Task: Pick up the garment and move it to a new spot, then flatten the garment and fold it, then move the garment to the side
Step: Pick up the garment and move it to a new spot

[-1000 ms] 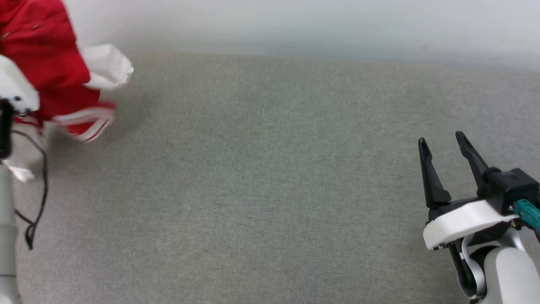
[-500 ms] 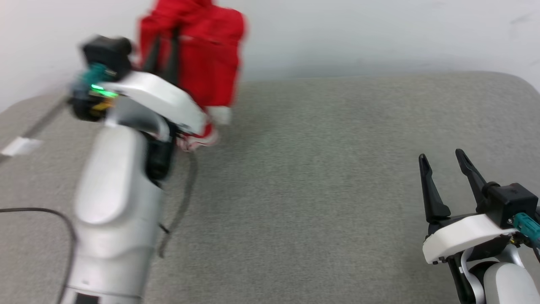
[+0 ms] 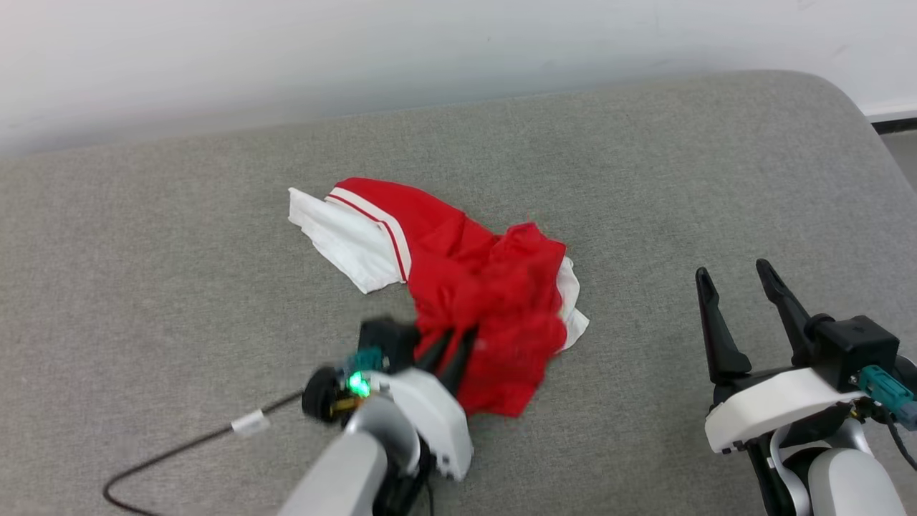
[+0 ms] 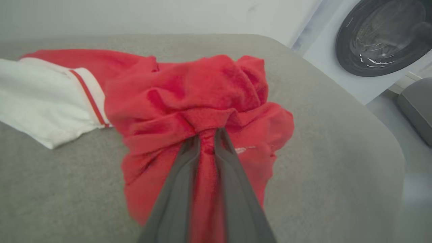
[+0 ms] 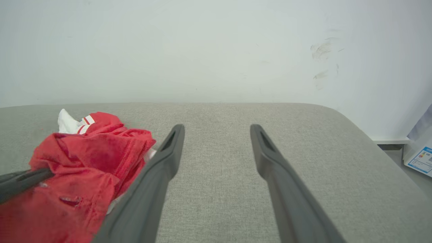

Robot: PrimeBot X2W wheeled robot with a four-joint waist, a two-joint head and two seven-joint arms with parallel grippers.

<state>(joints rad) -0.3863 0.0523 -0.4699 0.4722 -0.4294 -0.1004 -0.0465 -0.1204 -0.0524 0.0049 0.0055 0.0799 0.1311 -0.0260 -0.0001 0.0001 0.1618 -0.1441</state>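
The garment (image 3: 473, 279), a red jersey with a white sleeve and striped trim, lies crumpled in the middle of the grey padded surface (image 3: 179, 236). My left gripper (image 3: 451, 349) comes in from the near side and is shut on a bunched red fold of it; in the left wrist view the two fingers pinch the garment (image 4: 189, 98) at the left gripper (image 4: 206, 133) tips. My right gripper (image 3: 729, 276) stands open over bare surface at the lower right, apart from the cloth. In the right wrist view the right gripper (image 5: 216, 130) holds nothing, and the garment (image 5: 84, 158) lies to its left.
A black cable (image 3: 179, 451) with a white tag trails from my left arm across the near left of the surface. A pale wall (image 3: 358, 50) backs the surface. A washing machine door (image 4: 381, 33) stands past its rounded right end.
The head camera has swung, so the whole picture shifted. My left gripper has brought the garment down from hanging in the air onto the middle of the surface. The right gripper stays open.
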